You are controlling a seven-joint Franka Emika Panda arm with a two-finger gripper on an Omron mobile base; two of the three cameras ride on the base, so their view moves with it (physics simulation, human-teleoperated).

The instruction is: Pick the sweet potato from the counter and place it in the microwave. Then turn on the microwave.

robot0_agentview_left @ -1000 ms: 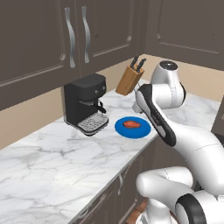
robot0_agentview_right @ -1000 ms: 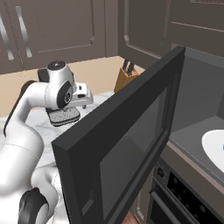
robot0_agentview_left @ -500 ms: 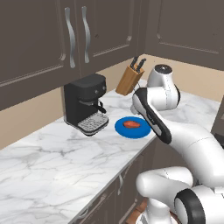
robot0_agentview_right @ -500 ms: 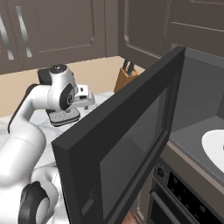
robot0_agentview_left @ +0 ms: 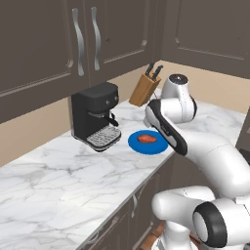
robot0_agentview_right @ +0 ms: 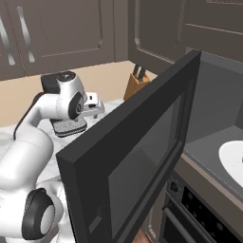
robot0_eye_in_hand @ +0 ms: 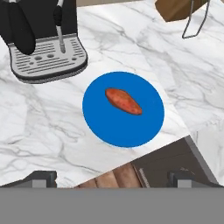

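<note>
**Approach Phase: Gripper Above the Sweet Potato**

Nearest the hand camera, the gripper hangs over the counter's front edge with its two finger tips set wide apart and nothing between them. Beyond the tips lies the counter, and on it the blue plate. The sweet potato rests on the plate, slightly off its middle, lying at a slant across the hand view. Just beside the plate stands the coffee machine, and farther back the knife block leans near the wall.

In the right base view, the microwave door stands swung open, with the white turntable exposed inside the microwave.

Current step, as judged: reach for the pick; nothing is grasped yet. The next move calls for a descent onto the sweet potato with the jaws straddling its narrow width. How high the gripper sits above the plate is hard to tell from these views.
</note>
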